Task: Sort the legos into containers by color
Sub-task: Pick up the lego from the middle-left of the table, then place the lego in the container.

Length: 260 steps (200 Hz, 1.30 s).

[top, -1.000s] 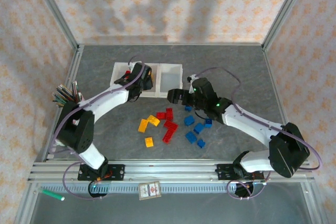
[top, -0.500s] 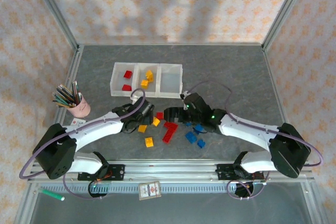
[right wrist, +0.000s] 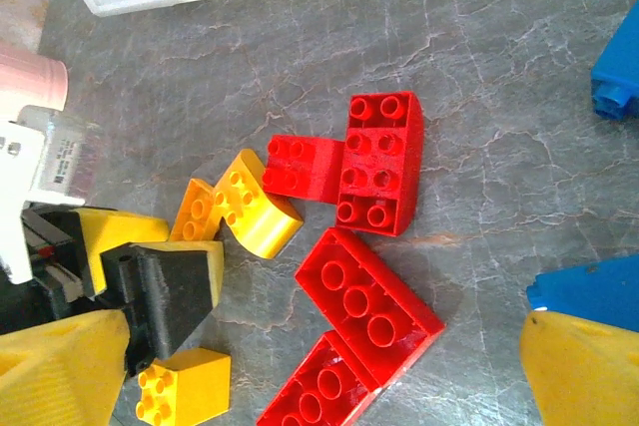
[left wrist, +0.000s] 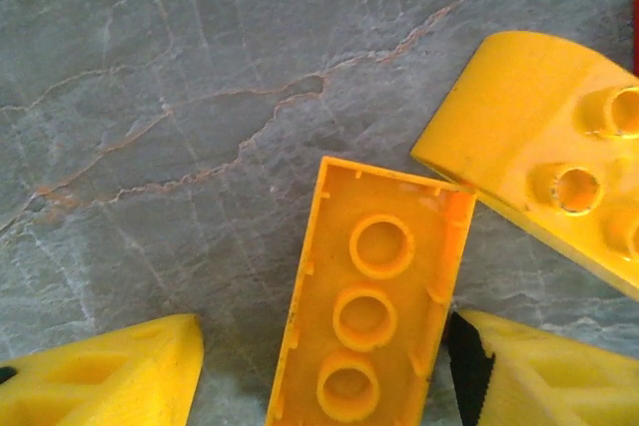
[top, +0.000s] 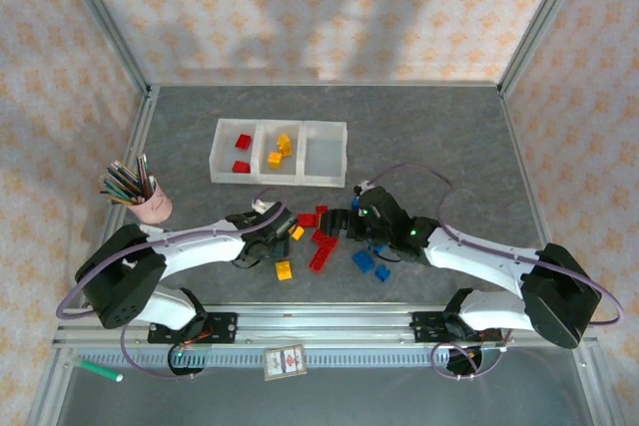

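Note:
The containers (top: 255, 176) stand at the back: two red legos in the left bin, yellow ones in the middle bin, the right bin bare. My left gripper (top: 274, 238) is low over the yellow legos. It stands open astride an upside-down long yellow brick (left wrist: 374, 316), with a gap at the left finger (left wrist: 110, 376) and the right pad (left wrist: 467, 371) close against the brick. A curved yellow brick (left wrist: 544, 157) lies just beyond. My right gripper (right wrist: 319, 381) hangs wide open over two upturned long red bricks (right wrist: 367, 301); a studded red brick (right wrist: 379, 162) lies farther on.
Blue legos (top: 369, 261) lie under and beside the right arm. A small yellow brick (top: 284, 268) sits nearer the front. A pink cup of pencils (top: 150, 205) stands at the left. A green marker (top: 100, 370) and a card (top: 285, 361) lie past the rail.
My left arm swung from over the containers back to the yellow legos and lowered around one. My right gripper drew nearer and lower over the red bricks, staying open.

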Tool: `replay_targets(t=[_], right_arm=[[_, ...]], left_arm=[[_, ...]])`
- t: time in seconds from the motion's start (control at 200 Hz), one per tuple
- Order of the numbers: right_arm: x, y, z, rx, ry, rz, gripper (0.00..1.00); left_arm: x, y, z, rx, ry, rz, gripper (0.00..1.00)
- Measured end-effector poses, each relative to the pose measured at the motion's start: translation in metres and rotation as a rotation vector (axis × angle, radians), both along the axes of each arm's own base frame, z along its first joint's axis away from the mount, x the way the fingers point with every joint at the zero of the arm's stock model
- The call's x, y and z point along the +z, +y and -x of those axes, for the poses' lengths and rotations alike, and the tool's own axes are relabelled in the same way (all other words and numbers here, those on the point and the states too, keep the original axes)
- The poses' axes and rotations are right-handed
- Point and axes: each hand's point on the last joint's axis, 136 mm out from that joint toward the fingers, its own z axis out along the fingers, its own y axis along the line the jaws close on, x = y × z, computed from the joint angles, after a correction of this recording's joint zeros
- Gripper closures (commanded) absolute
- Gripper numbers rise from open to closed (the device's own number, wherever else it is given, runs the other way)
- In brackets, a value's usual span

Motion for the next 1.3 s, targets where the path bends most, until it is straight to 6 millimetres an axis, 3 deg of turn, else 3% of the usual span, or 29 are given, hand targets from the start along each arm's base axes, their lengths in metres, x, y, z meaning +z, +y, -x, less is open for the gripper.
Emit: replay_targets(t=[0.435,0.611,0.746,0.886,1.011,1.181,1.301], right_arm=[[-0.006,0.000,-0.002,-0.006,0.006,0.016,0.00],[-0.006,0.000,-0.003,-0.008,0.006,0.020,0.00],[0.005,0.005,-0.008,-0.006,-0.017,0.006,0.00],[0.021,0.010,-0.015,-0.007,-0.052,-0.013,0.00],[0.034,0.010,-0.025,-0.025,-0.077,-0.030,0.00],[0.043,-0.004,-0.047,-0.092,-0.094,-0.040,0.00],[0.045,-0.016,-0.060,-0.137,-0.097,-0.043,0.00]], left_arm=[[0.000,-0.012,-0.007,-0.014,-0.031,0.026,0.67],[0.001,-0.012,-0.008,-0.013,-0.040,0.033,0.73],[0.004,-0.007,-0.008,-0.003,-0.058,0.029,0.73],[0.022,-0.003,-0.016,0.020,-0.119,0.049,0.72],[0.053,-0.001,-0.041,0.073,-0.192,0.072,0.72],[0.108,0.003,-0.101,0.168,-0.323,0.112,0.72],[0.121,0.005,-0.140,0.201,-0.357,0.100,0.72]])
